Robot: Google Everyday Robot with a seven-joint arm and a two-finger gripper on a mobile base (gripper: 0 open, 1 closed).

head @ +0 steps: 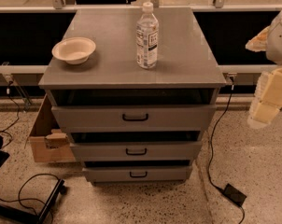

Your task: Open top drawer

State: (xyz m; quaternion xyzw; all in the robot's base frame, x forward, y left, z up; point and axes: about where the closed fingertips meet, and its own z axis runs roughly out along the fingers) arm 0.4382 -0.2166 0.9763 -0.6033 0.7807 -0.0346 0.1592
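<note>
Now the gripper (268, 97) is hanging past the right edge of the bench (187, 55), wide open, and the top drawer (85, 118) is sitting to its left under the front edge, handle (135, 117) lying sideways.

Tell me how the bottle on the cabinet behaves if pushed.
The bottle stands tall on a narrow base, so it would probably tip, then roll. Clear plastic, so likely light unless full. The tool hangs right of the cabinet, apart from it.
</note>
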